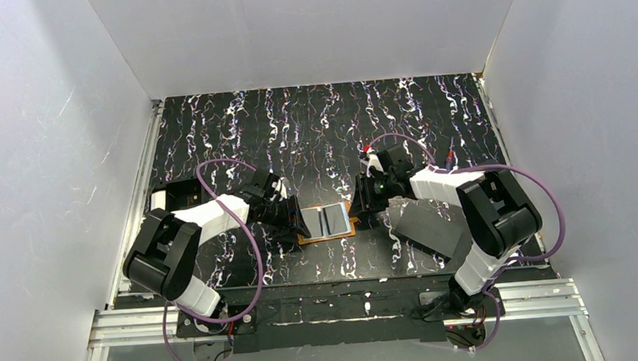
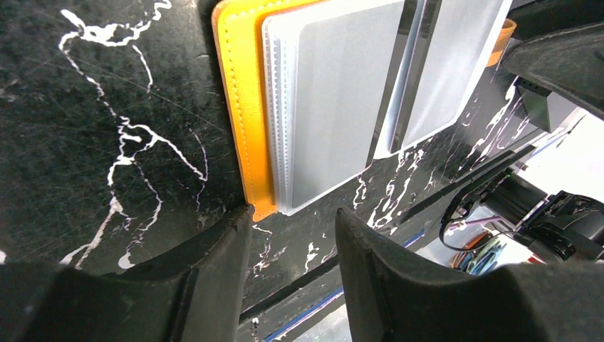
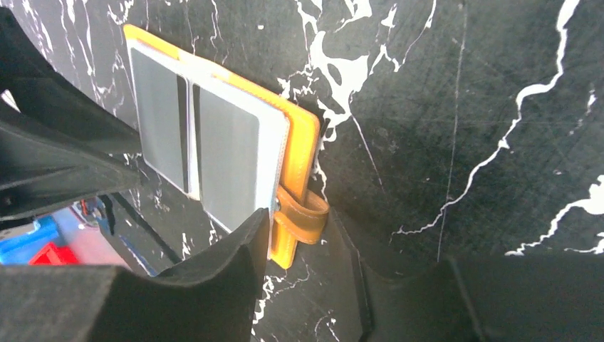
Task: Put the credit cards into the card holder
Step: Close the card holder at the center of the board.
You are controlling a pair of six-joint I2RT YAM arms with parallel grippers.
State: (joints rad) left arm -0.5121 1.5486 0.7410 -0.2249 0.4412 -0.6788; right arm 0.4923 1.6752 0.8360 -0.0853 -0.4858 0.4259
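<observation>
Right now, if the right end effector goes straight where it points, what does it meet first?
Probably the card holder: its snap tab lies just ahead of the right end effector; depth unclear.

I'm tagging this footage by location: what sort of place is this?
Probably a robot test booth in a lab: plain white panels wall in a black marbled table, and the left arm and right arm are bolted to a metal rail at its near edge.
</observation>
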